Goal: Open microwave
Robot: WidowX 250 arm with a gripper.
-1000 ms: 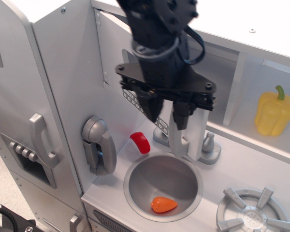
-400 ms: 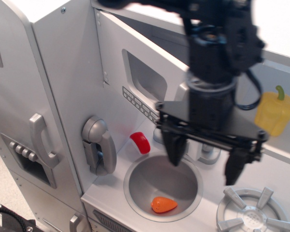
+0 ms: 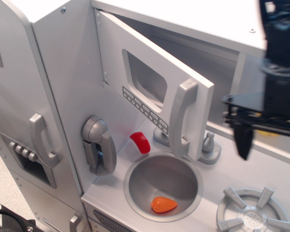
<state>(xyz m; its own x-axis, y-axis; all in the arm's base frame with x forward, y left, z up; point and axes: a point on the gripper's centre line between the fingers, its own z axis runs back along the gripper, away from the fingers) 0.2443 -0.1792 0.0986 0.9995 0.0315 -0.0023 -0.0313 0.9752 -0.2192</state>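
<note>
Near front: an orange toy is seen lying in the sink, with a burner at near right. Mid-scene, the microwave door is swung out to the left, its bar handle untouched. The opening step is judged largely done; only a wider swing may be needed. At far right the gripper is blurred and cropped, well apart from the handle; jaw state cannot be told. A red piece and toy phone sit left, clear of the door.

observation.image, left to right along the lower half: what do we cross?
fridge door handle → toy phone → red piece → microwave door handle → end effector, at the right edge, mostly cut off.
</note>
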